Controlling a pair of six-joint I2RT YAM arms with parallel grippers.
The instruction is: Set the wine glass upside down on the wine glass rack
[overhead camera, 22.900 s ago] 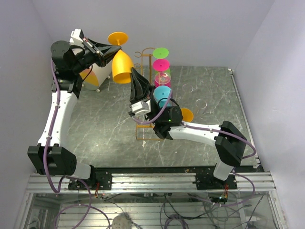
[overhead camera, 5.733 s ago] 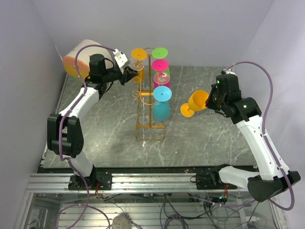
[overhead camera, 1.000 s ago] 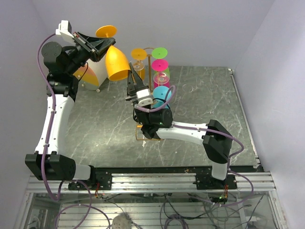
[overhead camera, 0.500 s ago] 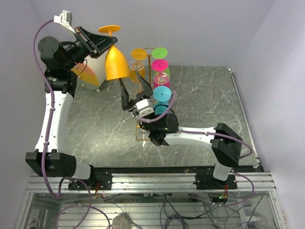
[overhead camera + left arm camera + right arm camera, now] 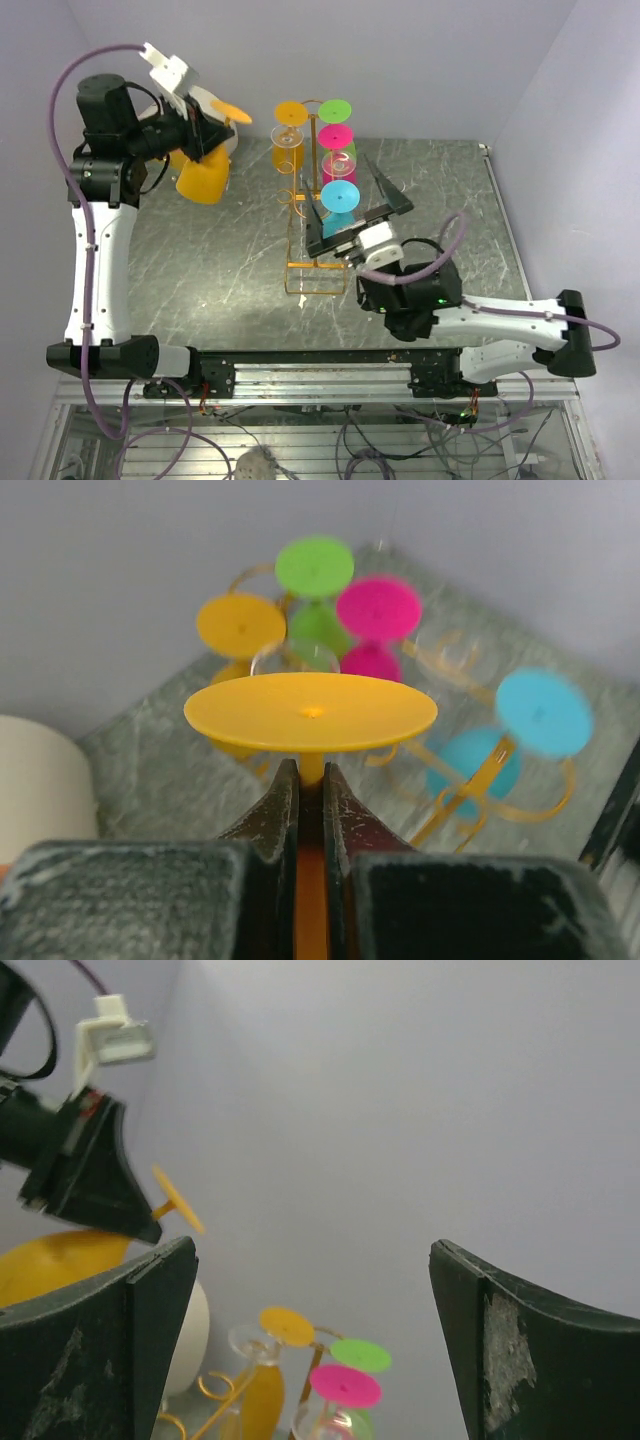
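Observation:
An orange wine glass (image 5: 203,182) hangs upside down high at the left. My left gripper (image 5: 212,130) is shut on its stem, just under the round foot (image 5: 310,710). The golden wire rack (image 5: 288,262) stands mid-table, apart from this glass. On its hooks hang glasses with orange (image 5: 288,112), green (image 5: 337,108), magenta (image 5: 338,137) and cyan (image 5: 340,196) feet. My right gripper (image 5: 342,186) is open and empty by the rack's right side, aimed up at the back wall. Its wrist view shows the rack top (image 5: 311,1380) low down and the held glass (image 5: 60,1260) at left.
A cream rounded object (image 5: 40,780) stands at the back left by the wall, behind the held glass. Grey walls close in the back and both sides of the dark marble table (image 5: 450,200). Free rack hooks (image 5: 300,205) curl out on the left side.
My right gripper has opened and drawn back from the rack's left side to its right. The left arm has swung the orange glass lower and further left.

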